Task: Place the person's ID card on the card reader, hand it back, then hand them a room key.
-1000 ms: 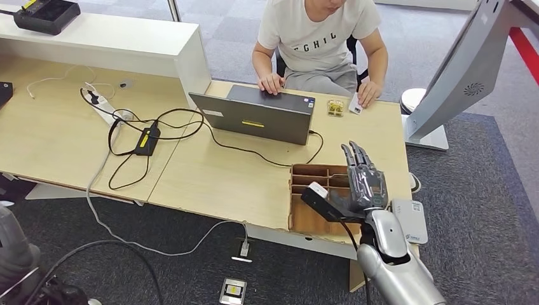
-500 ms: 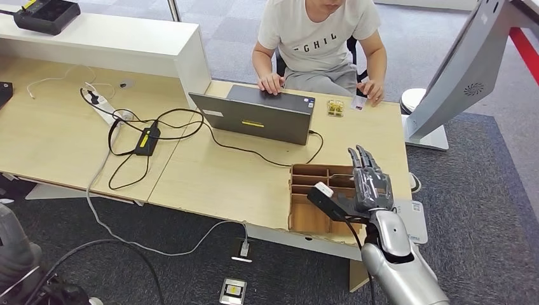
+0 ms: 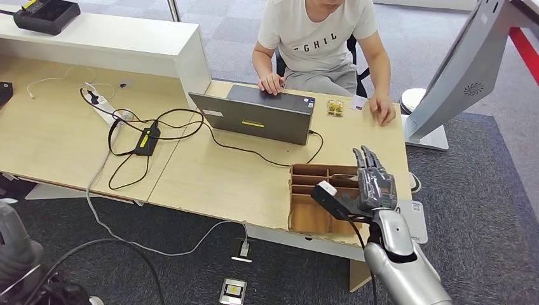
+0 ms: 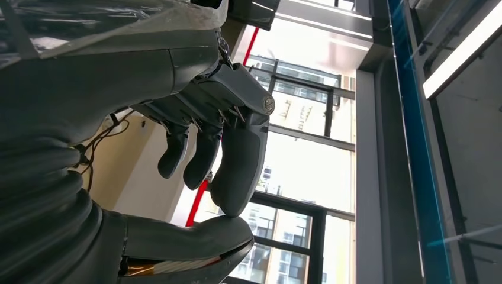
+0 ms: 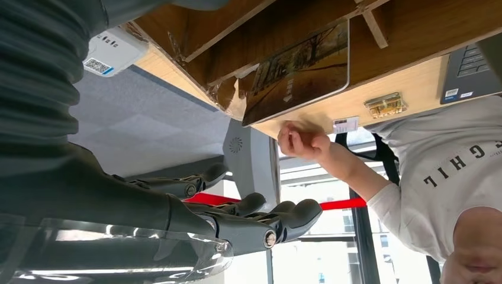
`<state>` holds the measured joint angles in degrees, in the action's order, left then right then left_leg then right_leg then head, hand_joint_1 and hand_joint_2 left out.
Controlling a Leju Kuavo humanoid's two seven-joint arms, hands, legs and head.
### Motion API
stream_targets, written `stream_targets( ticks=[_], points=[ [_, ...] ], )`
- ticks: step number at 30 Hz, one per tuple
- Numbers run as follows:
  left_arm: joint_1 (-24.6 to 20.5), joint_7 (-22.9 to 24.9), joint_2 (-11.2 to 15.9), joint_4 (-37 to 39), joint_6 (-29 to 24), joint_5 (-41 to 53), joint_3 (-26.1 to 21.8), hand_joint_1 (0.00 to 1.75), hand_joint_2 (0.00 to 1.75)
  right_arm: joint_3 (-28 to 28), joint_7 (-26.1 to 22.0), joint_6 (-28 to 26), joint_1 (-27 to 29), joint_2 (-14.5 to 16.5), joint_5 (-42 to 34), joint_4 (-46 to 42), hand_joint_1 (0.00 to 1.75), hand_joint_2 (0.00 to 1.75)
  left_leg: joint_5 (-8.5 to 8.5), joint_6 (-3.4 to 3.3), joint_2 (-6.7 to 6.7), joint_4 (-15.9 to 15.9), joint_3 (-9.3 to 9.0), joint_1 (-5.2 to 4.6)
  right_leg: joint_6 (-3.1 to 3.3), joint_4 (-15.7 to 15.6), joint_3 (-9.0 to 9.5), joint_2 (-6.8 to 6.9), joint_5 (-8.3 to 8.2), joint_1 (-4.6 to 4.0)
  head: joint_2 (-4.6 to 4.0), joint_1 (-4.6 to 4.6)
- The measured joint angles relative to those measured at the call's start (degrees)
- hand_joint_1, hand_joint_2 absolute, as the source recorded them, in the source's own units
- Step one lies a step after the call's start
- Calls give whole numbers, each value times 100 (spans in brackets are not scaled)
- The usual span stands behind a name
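Released since a second ago, ID card (image 3: 359, 102) lies flat, long axis across the desk, well beyond the empty, straight-fingered right hand (image 3: 375, 184)

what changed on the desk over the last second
The person's hand let go of the small card, which now lies on the desk beside the yellow item, and slid off towards the desk's right edge. The right hand, open over the wooden organizer, drifted slightly right and nearer the robot. The laptop, the cables and the white card reader stayed put.
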<state>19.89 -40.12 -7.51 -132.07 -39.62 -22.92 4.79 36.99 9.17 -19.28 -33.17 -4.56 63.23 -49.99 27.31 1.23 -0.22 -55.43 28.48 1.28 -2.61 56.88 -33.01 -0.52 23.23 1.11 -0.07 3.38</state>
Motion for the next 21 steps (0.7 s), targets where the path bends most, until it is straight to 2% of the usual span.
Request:
stream_targets(
  ticks=[14,21],
  points=[
    [-80,0,81,110,64,-82,94,133,175,-48,110,33,94,-123,67,-73,0,175,0,0,0,0,0,0,0,0,0,-2,0,0,0,1],
    [-103,1,96,151,81,-108,102,126,175,-66,170,103,132,-171,136,-146,0,175,0,0,0,0,0,0,0,0,0,-2,0,0,0,0]
  ],
)
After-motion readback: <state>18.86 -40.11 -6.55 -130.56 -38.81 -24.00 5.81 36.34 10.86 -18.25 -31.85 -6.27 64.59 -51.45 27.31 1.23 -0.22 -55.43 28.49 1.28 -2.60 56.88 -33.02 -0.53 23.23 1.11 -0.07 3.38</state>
